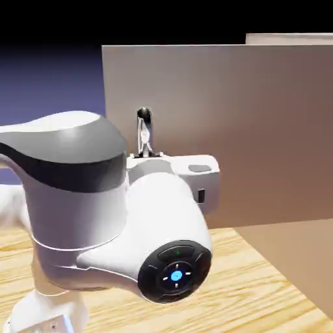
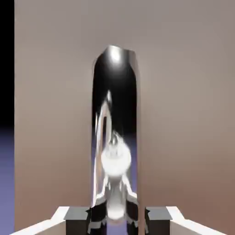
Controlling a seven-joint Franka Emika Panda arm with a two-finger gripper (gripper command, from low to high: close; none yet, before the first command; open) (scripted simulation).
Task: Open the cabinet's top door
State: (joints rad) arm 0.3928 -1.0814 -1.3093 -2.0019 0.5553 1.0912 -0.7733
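Note:
The cabinet (image 1: 293, 39) is a beige-tan box at the right. Its top door (image 1: 260, 130) is a wide flat panel, swung out from the cabinet front and facing the exterior view. A slim silver handle (image 1: 144, 125) stands upright near the door's left edge. My gripper (image 1: 147, 149) reaches the handle from below, largely hidden behind my white arm. In the hand view the shiny handle (image 2: 114, 114) fills the middle against the door (image 2: 188, 114). It sits between my grey fingertips (image 2: 78, 215), and my gripper (image 2: 117, 215) is shut on it.
The lower door panel (image 1: 293, 260) slants away below the top door at the right. The wooden table (image 1: 247, 293) lies under my arm. My white arm and its round joint cap (image 1: 175, 273) fill the left and centre of the exterior view.

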